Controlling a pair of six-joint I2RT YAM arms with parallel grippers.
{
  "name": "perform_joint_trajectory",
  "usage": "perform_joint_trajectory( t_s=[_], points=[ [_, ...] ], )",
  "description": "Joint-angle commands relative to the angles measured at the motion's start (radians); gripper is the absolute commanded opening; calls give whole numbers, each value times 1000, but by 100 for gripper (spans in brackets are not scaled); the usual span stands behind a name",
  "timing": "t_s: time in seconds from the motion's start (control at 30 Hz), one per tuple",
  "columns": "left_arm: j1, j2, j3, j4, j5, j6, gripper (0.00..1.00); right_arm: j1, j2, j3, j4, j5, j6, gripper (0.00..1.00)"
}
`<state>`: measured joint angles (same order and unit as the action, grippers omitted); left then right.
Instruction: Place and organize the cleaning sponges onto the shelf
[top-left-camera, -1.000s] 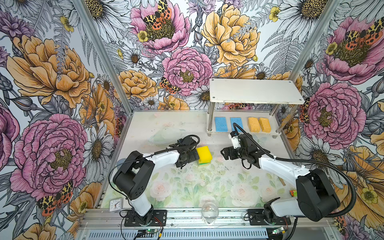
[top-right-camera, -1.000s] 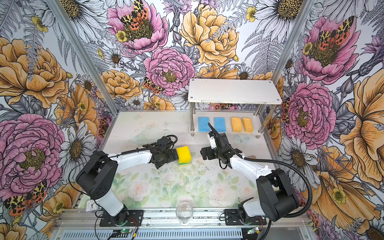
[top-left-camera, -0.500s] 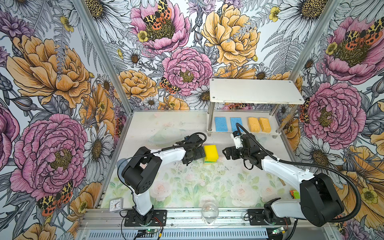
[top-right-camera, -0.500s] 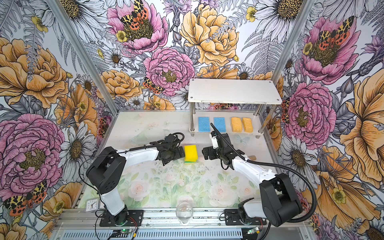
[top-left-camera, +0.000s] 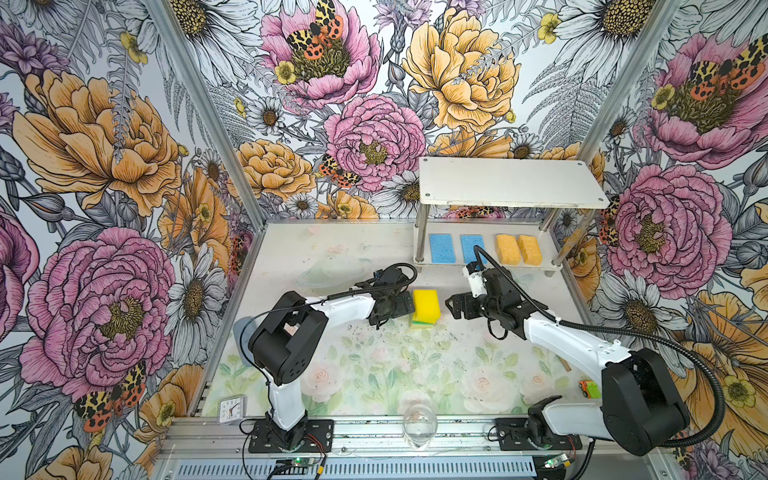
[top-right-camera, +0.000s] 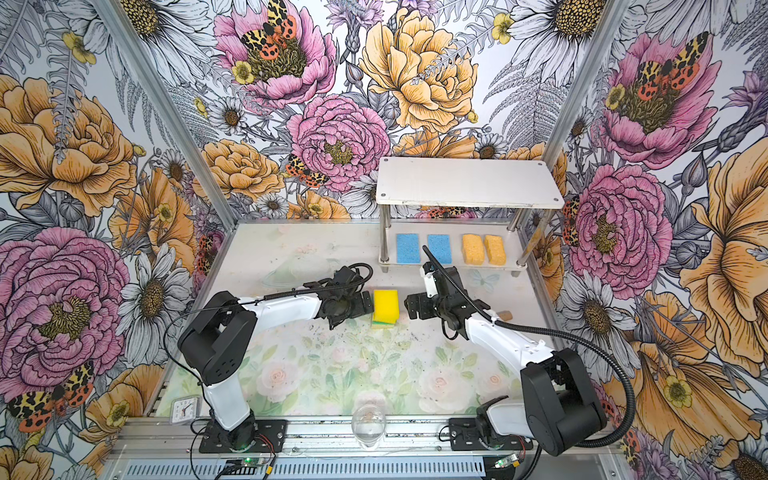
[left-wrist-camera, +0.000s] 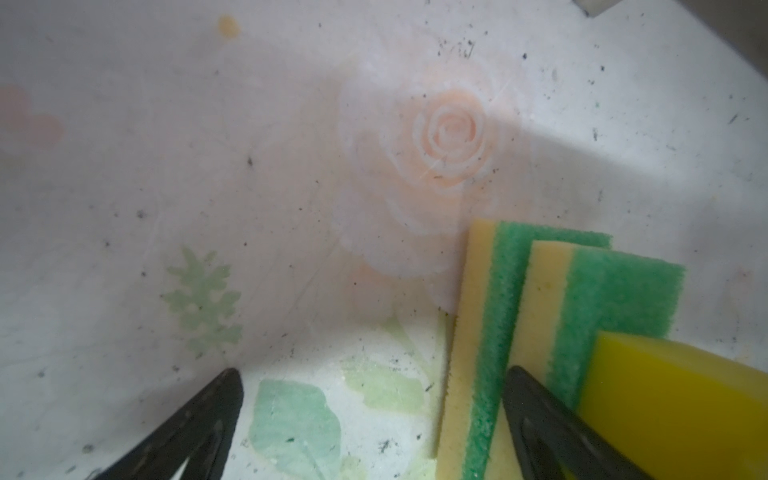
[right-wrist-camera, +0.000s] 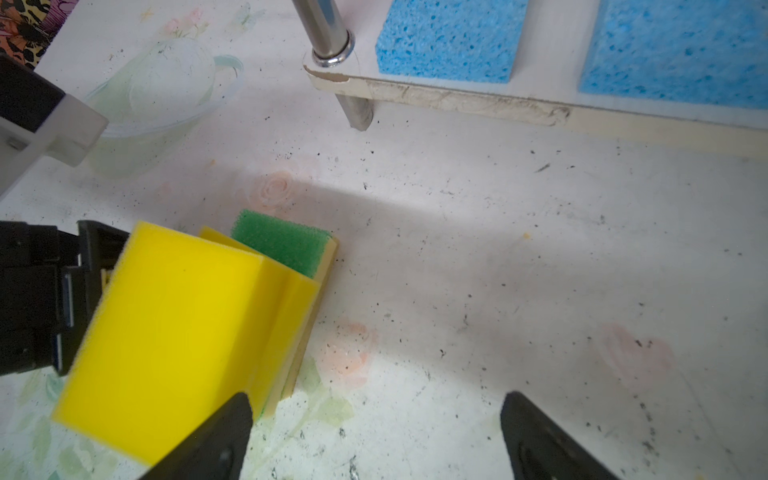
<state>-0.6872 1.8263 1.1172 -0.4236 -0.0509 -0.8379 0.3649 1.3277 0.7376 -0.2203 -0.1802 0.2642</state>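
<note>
In both top views the shelf (top-left-camera: 511, 183) stands at the back right of the table (top-left-camera: 374, 365). Its lower board holds two blue sponges (top-left-camera: 441, 248) set apart and, right of them, two orange sponges (top-left-camera: 508, 249) close together. In front of the shelf lies a pile topped by a yellow sponge (top-left-camera: 426, 305), with a green edge showing beneath. The left gripper (top-left-camera: 405, 305) is against the pile's left side. The right gripper (top-left-camera: 452, 306) sits just right of the pile, jaws spread, holding nothing. Since a second ago the pile and the left gripper have slid rightward, while the right gripper has barely moved. From above, the pile cannot be counted.

In the left wrist view the gripper's fingers (left-wrist-camera: 199, 419) stand apart with bare table between them. One finger lies against two green-topped sponges (left-wrist-camera: 611, 299), overlapped and askew. The yellow sponge (left-wrist-camera: 673, 407) is cut off at the frame edge.

In the right wrist view the fingers (right-wrist-camera: 540, 428) are spread wide around nothing. A second yellow block (right-wrist-camera: 291, 307) shows under the top one, over a green-topped one (right-wrist-camera: 282, 241). Both blue sponges are cut by the frame, and the orange sponges are out of view.
</note>
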Motion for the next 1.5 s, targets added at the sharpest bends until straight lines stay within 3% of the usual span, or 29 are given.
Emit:
perform_joint_trajectory(
  t_s=[0.0, 0.47, 0.73, 1.07, 1.27, 1.47],
  points=[
    [1, 10, -43, -18, 49, 3, 99, -7, -32, 5, 5, -7, 23, 96],
    [50, -165, -157, -18, 40, 16, 99, 0, -49, 46, 7, -50, 224, 96],
    [86, -297, -199, -23, 78, 126, 99, 98, -101, 63, -4, 72, 404, 96],
    [121, -488, -262, 8, 168, 259, 99, 224, -36, 167, -112, 206, 432, 100],
    [201, -584, -374, 138, 300, 238, 99, 304, 39, 242, -164, 302, 412, 100],
    [236, -651, -443, 199, 336, 231, 99, 358, 111, 301, -203, 380, 416, 100]
  ],
)
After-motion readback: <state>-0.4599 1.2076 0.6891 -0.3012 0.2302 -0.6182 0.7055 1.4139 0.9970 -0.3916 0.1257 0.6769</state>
